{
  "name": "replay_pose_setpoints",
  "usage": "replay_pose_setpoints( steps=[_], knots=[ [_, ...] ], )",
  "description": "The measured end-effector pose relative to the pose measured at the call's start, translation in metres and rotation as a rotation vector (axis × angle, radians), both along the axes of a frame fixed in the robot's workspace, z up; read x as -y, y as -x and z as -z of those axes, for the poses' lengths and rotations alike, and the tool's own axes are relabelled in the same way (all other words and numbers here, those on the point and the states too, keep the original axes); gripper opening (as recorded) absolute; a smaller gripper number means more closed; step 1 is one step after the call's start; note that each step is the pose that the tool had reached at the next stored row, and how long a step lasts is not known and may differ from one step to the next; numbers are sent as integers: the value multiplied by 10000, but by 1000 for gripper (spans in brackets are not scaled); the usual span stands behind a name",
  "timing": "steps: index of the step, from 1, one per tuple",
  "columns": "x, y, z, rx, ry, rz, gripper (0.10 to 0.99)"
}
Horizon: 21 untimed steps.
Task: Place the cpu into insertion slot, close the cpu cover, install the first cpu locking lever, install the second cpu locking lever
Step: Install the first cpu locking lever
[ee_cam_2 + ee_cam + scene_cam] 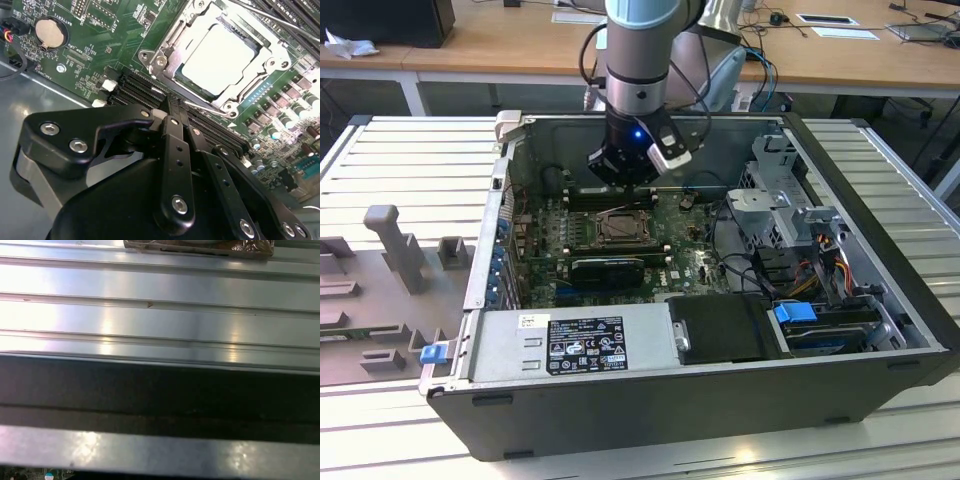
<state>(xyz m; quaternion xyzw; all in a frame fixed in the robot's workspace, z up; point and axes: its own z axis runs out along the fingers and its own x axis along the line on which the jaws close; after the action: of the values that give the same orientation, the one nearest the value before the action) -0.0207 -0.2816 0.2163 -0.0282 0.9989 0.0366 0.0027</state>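
So the cpu (223, 59), a small flat square chip with a pale silvery top, is sitting in the insertion slot (175, 75), the square socket with the metal surround on the green motherboard (90, 45). In the second wrist view the thin silvery cpu cover (260, 62), a frame plate with a big square cut-out, lies down flat around the chip, its edges framing the bright top. Thin metal lever rods (270, 22) run along the socket's sides, but I can't tell if they're latched. There's a round silver coin battery (50, 32) further off on the board, and long black slots (135, 87) just beside the socket. In the exterior view the whole thing lives inside an open dark-grey computer case (720, 400) lying on its side on a ribbed aluminium table (410, 150), with the grey power supply box (570, 345), a black expansion card (608, 268) and drive cages with coloured cables (820, 265) packed in there too. The black gripper (172, 116) hangs over the board near the socket, next to the black slots, holding nothing as far as I can see; can't tell how wide it's open, honestly.
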Motion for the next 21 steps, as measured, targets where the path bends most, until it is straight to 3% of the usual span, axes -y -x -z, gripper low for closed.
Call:
replay_pose_setpoints(
  steps=[7,12,21],
  knots=[
    [0,-37,89,1,10,9,106],
    [1,-45,121,-1,131,18,106],
    [0,-47,150,2,80,21,106]
  ],
)
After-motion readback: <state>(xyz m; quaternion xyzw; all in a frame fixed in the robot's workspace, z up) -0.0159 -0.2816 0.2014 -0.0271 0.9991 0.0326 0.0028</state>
